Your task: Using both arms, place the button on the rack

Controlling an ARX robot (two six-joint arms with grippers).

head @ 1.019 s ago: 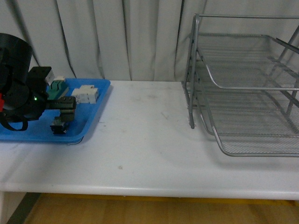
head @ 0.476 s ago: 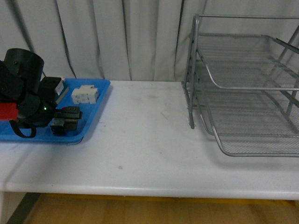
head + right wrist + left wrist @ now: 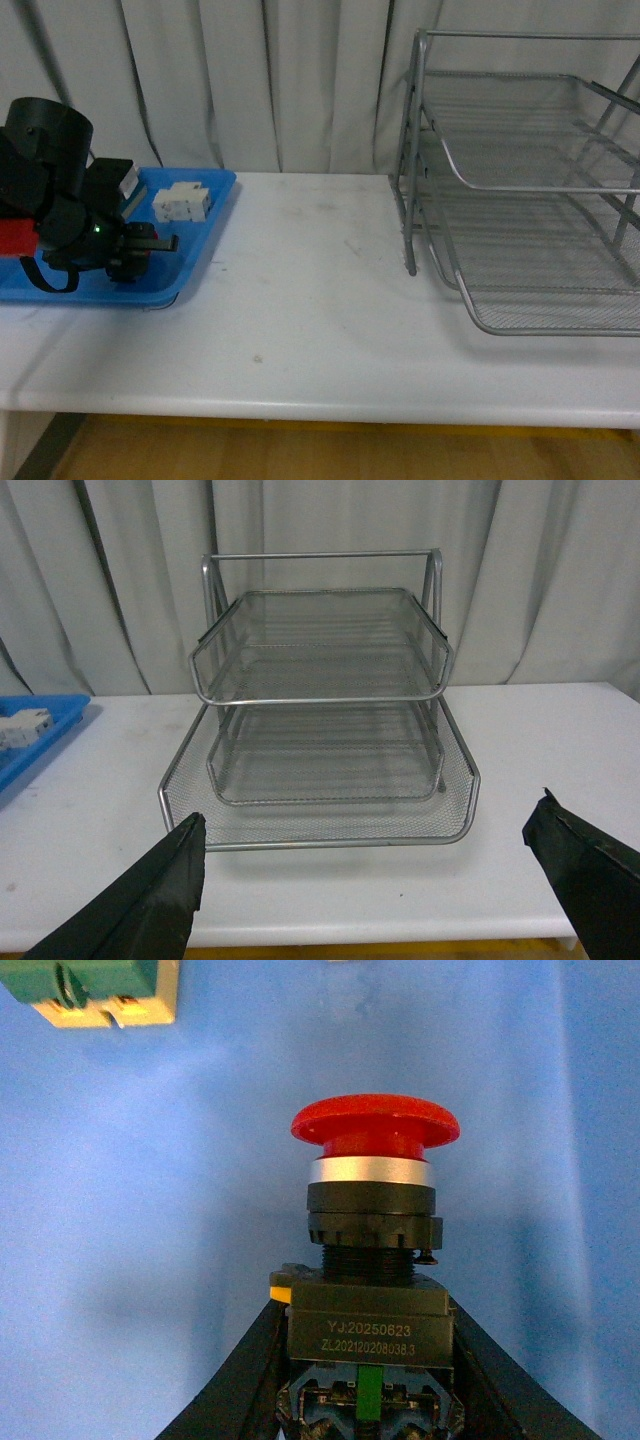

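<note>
Blue tray (image 3: pixel 200 250), far left, has the button (image 3: pixel 372 1220) over it. The left gripper (image 3: pixel 150 243) clamps its fingers (image 3: pixel 245 1370) on the black body. Verify a square, firm hold, then lift straight clear of the tray rim. Rack (image 3: pixel 540 188) stands well apart at right. The right gripper (image 3: pixel 370 815) faces it, spread wide.

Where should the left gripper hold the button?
Grip the button by the two flat sides of its blocky body, coming from the base end, opposite the red cap. Cap and collar are round and would likely slip. The left gripper sits there now, fingers against those sides.
</note>
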